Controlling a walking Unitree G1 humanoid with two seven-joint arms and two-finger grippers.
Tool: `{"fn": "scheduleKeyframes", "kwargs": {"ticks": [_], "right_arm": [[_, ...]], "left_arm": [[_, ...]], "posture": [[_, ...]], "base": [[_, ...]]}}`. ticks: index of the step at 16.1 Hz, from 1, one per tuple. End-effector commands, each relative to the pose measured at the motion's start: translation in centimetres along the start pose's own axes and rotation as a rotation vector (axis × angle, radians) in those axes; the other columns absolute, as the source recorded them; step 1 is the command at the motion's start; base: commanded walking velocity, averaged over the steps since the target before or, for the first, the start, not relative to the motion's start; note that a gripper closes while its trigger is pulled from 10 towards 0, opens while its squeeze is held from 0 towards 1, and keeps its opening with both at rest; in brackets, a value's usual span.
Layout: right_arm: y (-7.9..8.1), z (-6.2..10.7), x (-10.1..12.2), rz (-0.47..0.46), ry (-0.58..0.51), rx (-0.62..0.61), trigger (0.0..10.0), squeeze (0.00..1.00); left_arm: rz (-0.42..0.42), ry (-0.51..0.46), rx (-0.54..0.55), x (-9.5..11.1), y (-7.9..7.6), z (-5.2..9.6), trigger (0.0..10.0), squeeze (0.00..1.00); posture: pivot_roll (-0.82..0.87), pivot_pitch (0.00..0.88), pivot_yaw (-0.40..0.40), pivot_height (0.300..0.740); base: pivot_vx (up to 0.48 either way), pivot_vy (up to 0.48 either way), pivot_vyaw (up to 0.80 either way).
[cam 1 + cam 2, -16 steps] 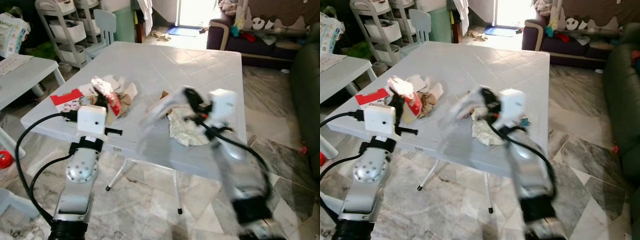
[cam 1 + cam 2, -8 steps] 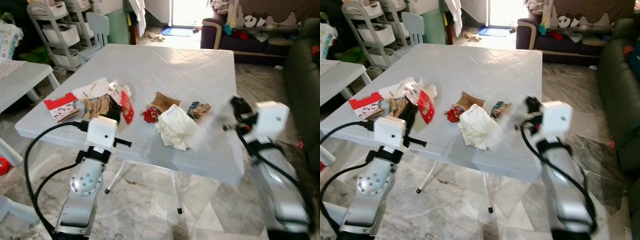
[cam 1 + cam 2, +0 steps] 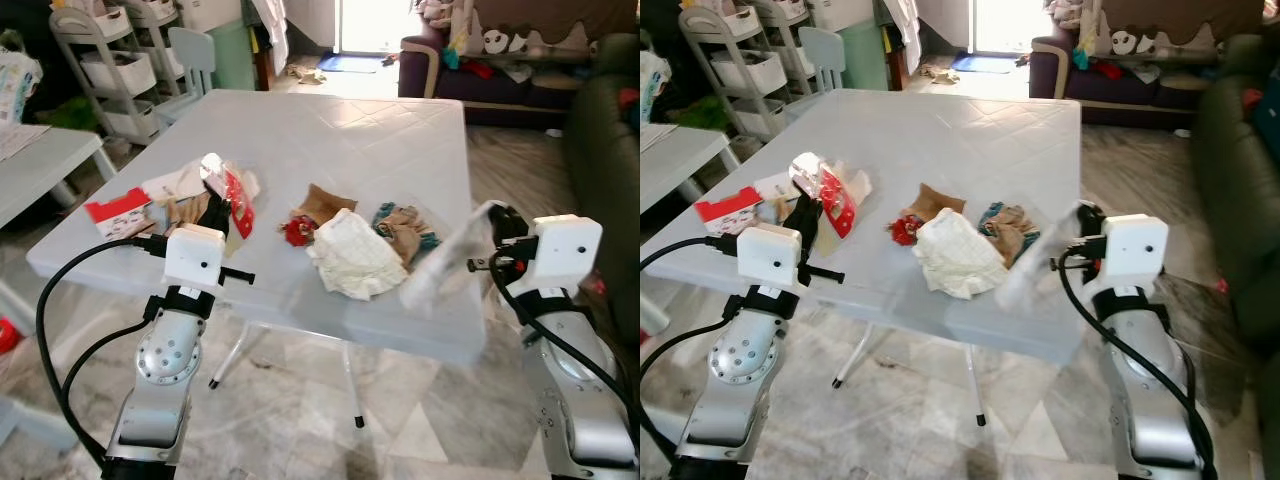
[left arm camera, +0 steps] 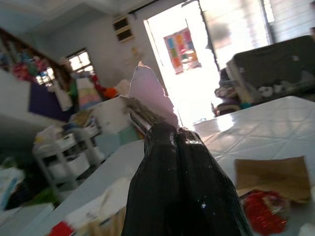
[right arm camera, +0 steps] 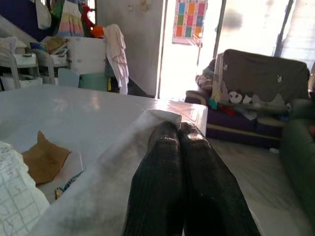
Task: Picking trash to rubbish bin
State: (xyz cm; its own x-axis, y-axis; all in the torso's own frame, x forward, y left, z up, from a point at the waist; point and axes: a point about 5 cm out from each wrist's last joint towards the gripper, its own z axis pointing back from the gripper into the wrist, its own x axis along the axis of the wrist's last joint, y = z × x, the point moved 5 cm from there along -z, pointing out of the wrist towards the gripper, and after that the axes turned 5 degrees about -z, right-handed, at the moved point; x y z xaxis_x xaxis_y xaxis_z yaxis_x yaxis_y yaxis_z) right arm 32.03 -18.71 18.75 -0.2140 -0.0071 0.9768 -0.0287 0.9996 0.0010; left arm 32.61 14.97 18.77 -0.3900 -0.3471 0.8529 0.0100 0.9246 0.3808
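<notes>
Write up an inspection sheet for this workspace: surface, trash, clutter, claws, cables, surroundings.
Surface: white plastic table, far half bare.
Job's things: crumpled white paper, brown cardboard scrap, small red wrapper, red-and-white packet, translucent plastic bag.
Clutter: red-and-white carton at the table's left edge.
Claws: left claw shut on the packet; right claw shut on the bag.
Cables: black cable looping from the left arm.
Surroundings: sofa, shelving rack, marble floor.
</notes>
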Motion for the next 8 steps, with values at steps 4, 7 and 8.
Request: {"fn": "scheduleKeyframes", "kwargs": {"ticks": [4,7,8], "right_arm": [[0.8,-0.3,0.6,-0.004,-0.011,0.02,0.0,0.0],[1.0,-0.2,0.7,-0.008,-0.013,0.018,0.0,0.0],[1.0,-0.2,0.7,-0.003,-0.018,0.014,0.0,0.0]], "left_arm": [[-0.007,0.013,0.019,0.0,0.5,-0.5,9.6,0.0],[-0.018,0.005,0.01,0.5,0.2,-0.9,10.0,0.0],[-0.028,-0.003,0.017,0.8,0.3,-1.2,10.0,0.0]], "posture": [[-0.14,0.0,0.032,0.74],[-0.14,0.0,0.033,0.74],[-0.14,0.0,0.032,0.74]], "base": [[0.0,0.0,0.8],[0.0,0.0,0.8],[0.0,0.0,0.8]]}}
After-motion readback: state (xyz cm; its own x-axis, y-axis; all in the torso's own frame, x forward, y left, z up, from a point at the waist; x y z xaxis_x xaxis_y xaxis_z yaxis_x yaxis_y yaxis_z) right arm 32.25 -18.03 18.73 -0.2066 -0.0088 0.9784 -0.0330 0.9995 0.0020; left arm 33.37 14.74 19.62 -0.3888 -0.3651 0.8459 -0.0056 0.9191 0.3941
